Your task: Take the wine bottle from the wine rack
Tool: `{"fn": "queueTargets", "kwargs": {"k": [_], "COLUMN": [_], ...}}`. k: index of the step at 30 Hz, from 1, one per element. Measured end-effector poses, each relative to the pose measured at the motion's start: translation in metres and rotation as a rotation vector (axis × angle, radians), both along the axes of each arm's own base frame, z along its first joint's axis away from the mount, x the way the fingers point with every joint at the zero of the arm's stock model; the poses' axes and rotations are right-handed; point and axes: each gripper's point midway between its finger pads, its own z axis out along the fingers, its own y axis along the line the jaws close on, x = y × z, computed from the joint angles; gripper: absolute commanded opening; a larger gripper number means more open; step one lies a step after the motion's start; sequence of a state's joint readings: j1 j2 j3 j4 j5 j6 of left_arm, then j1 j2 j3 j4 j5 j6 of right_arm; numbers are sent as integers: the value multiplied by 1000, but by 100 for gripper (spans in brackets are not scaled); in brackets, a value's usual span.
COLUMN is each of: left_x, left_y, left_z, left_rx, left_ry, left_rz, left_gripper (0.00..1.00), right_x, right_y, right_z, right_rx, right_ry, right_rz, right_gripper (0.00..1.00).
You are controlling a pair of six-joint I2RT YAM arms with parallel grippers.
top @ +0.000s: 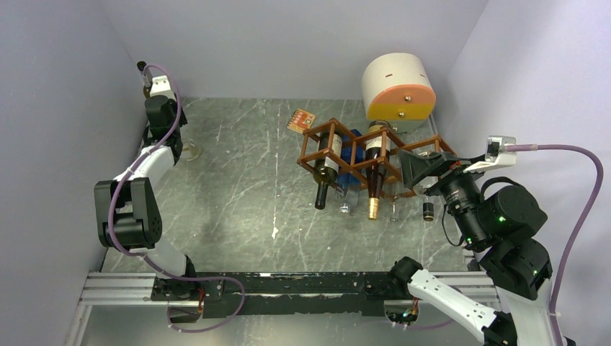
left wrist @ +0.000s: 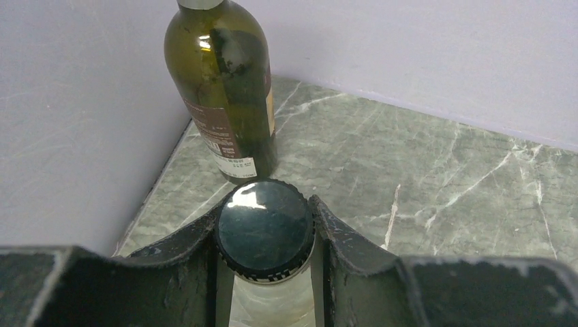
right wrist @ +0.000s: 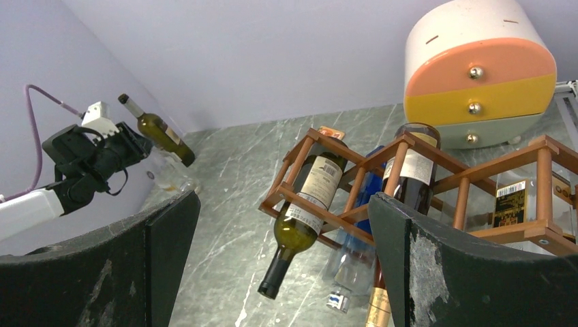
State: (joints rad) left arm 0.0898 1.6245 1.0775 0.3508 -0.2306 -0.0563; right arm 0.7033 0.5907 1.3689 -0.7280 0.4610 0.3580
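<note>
The reddish-brown wine rack [top: 317, 134] stands at the back right and also shows in the right wrist view [right wrist: 543, 184]. It holds a green bottle with a black neck [top: 328, 162] [right wrist: 307, 204], a dark bottle with gold foil [top: 374, 176] and a blue-and-clear bottle [top: 348, 191], necks pointing toward me. My right gripper [top: 416, 169] [right wrist: 283, 204] is open and empty, just right of the rack. My left gripper [top: 171, 122] [left wrist: 264, 231] is at the far left corner, shut on the black cap of a clear bottle [left wrist: 264, 228] that stands on the table.
Another green bottle [left wrist: 225, 88] [top: 144, 72] stands upright in the far left corner against the wall. A cream-and-orange cylinder [top: 398, 90] sits behind the rack. A small patterned card [top: 301, 120] lies by the rack's back left. The black-capped neck of another clear bottle sticks out at the rack's front right.
</note>
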Motion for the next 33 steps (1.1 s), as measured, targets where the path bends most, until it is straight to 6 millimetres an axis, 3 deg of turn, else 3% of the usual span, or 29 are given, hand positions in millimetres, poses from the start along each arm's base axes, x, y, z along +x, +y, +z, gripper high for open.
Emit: {"fn": "queueTargets", "kwargs": {"k": [4, 6, 13, 18, 25, 30, 33], "left_x": [1, 1, 1, 3, -17, -62, -96], "left_y": [1, 1, 1, 1, 7, 22, 22], "left_z": [2, 3, 4, 43, 78, 106, 142], "left_rx": [9, 12, 15, 17, -27, -83, -113], "left_ry": [-7, -10, -19, -146, -213, -222, -291], "left_rz": [0, 1, 1, 3, 67, 196, 218], "left_gripper": [7, 12, 67, 88, 99, 99, 99], "right_x": [0, 0, 0, 1, 3, 3, 7], "right_y": [0, 0, 0, 1, 6, 6, 6], "right_z": [0, 0, -1, -3, -11, -19, -32], "right_rx": [1, 1, 2, -1, -5, -29, -66], "right_ry": [0, 1, 2, 8, 26, 55, 104], "right_rz": [0, 0, 1, 2, 13, 12, -3], "right_gripper": [100, 100, 100, 100, 100, 100, 100]}}
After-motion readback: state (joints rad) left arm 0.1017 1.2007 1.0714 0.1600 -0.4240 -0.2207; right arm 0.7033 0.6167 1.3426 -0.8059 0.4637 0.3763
